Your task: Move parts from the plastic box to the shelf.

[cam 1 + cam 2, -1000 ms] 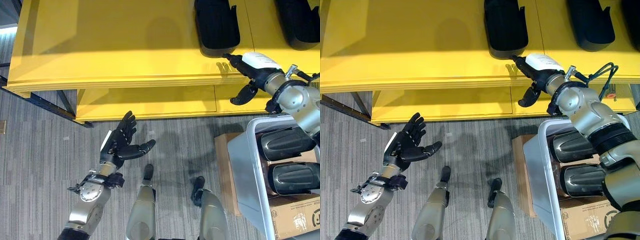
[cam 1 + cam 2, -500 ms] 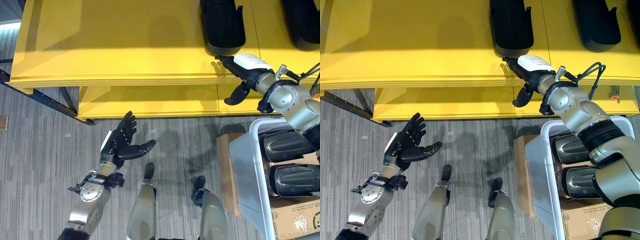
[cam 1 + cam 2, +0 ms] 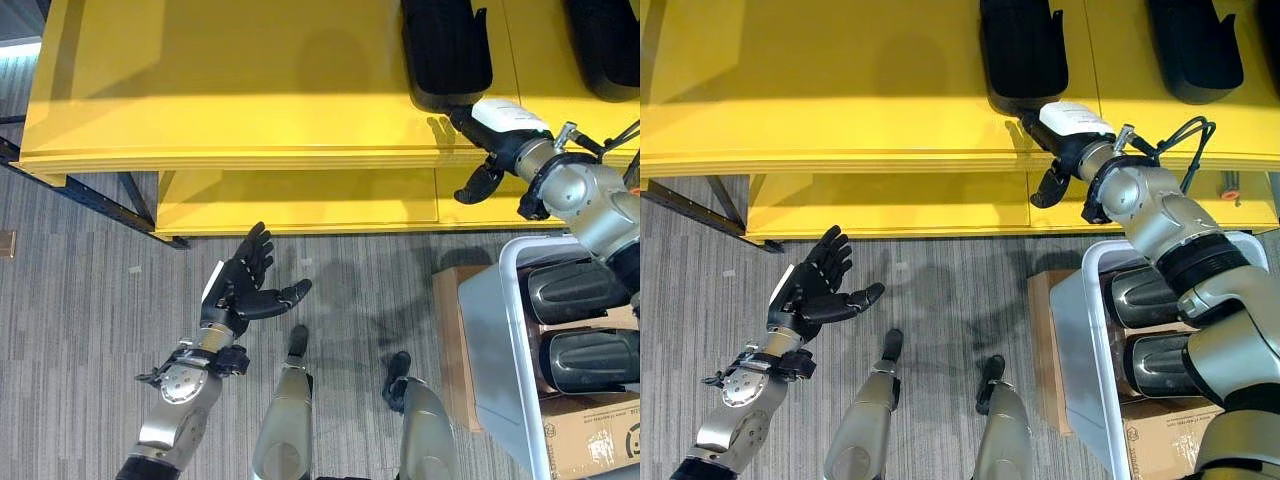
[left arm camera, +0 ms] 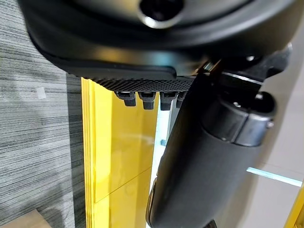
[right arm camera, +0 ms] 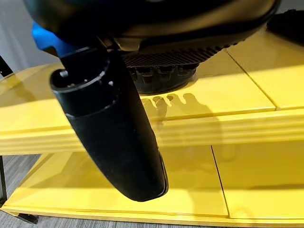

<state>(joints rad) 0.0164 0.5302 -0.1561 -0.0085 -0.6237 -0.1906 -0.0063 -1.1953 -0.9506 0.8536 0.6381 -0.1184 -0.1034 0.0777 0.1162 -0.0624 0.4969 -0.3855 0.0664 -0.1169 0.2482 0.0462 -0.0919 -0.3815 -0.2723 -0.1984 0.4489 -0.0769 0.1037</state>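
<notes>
Just beyond the right hand, a black part on the shelf.

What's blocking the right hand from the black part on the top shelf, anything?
Nothing visible. The right hand has straight fingers at the near end of the black part on the yellow shelf; no object lies between them.

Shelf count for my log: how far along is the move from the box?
Done: at least three black parts lie on the yellow shelf, one by the right hand, the others further right. In hand: nothing; the right hand's straight fingers reach the near part's end, and the left hand hangs open over the floor. Left: at least two parts in the plastic box.
</notes>
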